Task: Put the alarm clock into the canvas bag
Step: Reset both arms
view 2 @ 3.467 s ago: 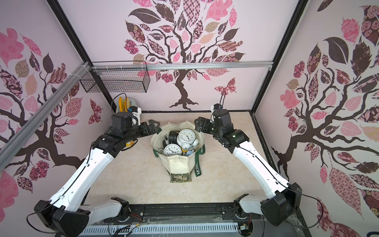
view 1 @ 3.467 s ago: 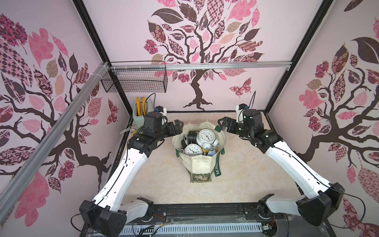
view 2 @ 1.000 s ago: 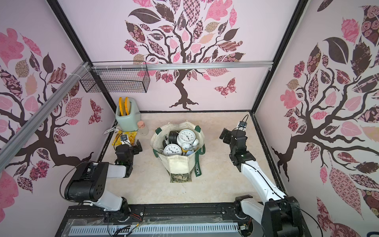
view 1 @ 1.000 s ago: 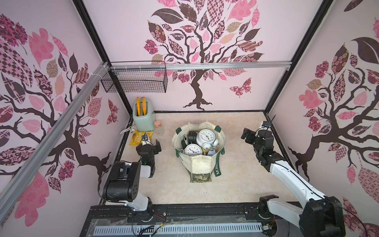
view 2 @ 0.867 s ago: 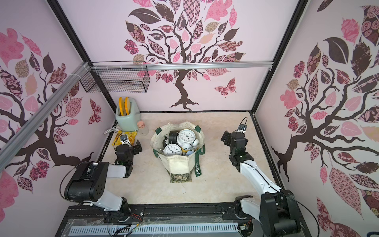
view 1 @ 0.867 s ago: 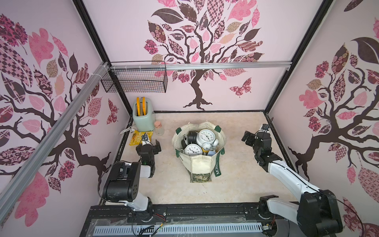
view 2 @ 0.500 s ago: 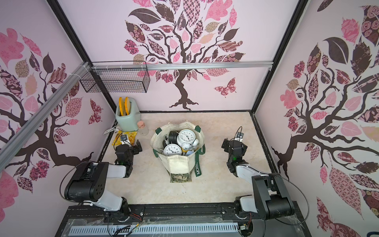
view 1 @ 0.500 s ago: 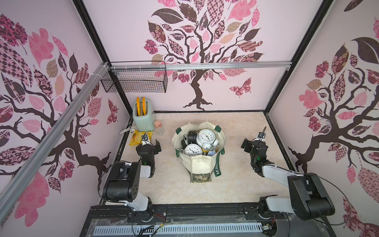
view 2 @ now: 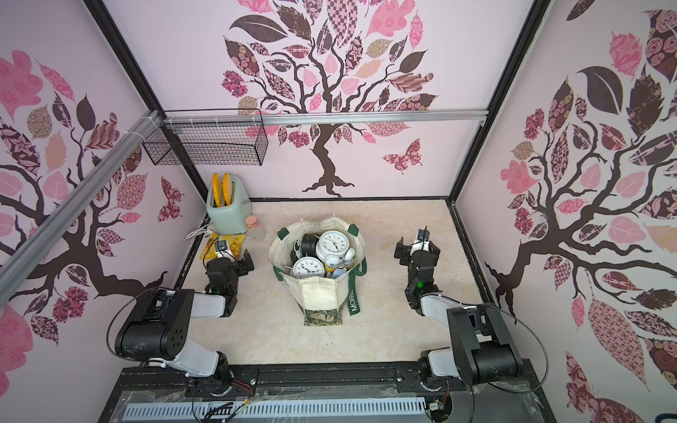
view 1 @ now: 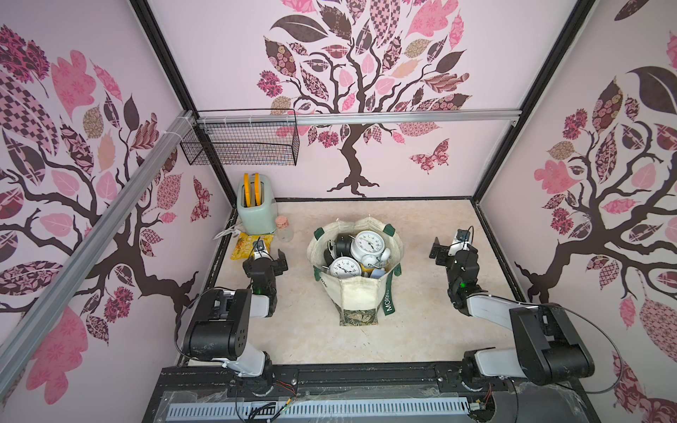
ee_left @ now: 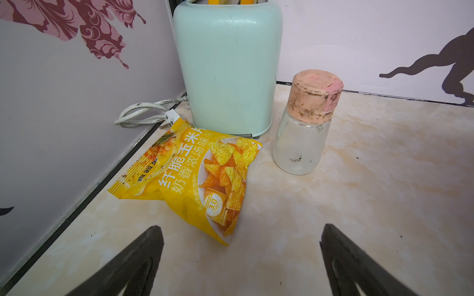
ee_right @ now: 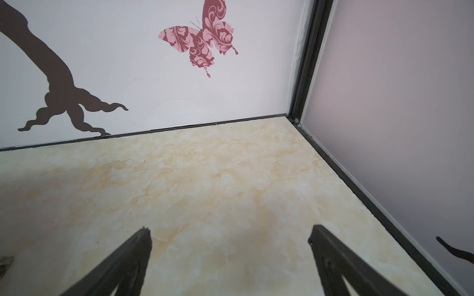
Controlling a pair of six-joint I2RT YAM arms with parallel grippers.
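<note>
The cream canvas bag [view 1: 357,295] with dark green handles stands open in the middle of the floor in both top views [view 2: 318,293]. Inside it lie a white alarm clock [view 1: 369,244] face up, a second white clock [view 1: 343,266] and a black clock [view 1: 342,242]. My left gripper [view 1: 265,257] rests low to the bag's left, open and empty, as the left wrist view [ee_left: 241,228] confirms. To the right of the bag my right gripper [view 1: 452,251] is also open and empty over bare floor [ee_right: 230,228]. Neither gripper touches the bag.
A mint toaster [view 1: 255,212] stands in the back left corner, with a pink-lidded jar [ee_left: 302,133], a yellow snack bag [ee_left: 200,176] and a white cord [ee_left: 143,115] beside it. A wire basket [view 1: 241,143] hangs on the rail above. Walls close three sides.
Both arms have pulled away from the bag since the earliest frames. In the last second the right arm folded back and lower; the left arm stayed still. The clocks have not moved.
</note>
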